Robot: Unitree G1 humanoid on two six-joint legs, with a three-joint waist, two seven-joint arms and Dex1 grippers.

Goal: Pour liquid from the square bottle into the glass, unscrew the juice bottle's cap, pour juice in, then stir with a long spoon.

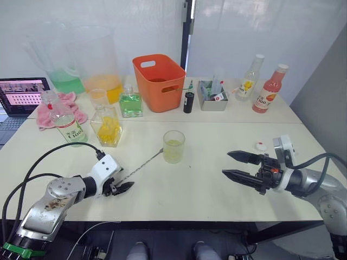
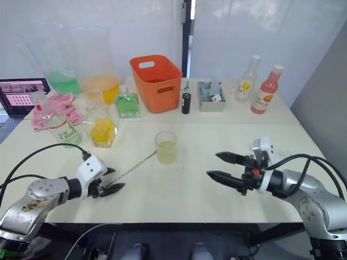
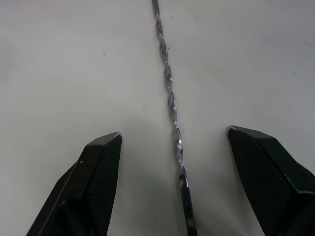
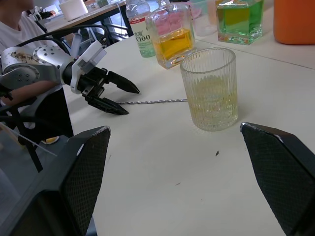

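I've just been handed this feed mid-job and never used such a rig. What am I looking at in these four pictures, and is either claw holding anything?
It is a two-armed robot at a white table. The two wide pictures come from its head, looking down over both arms. The two close ones come from cameras on its wrists, looking along each claw's black fingers.

The left gripper is open, its fingers either side of the long spoon, which lies flat on the table and reaches to the glass. The glass holds pale yellow liquid. The right gripper is open and empty, pointing at the glass.

Farther back stand the juice bottle, uncapped, a square bottle with yellow liquid, and an orange basket. The white cap lies by the right arm.
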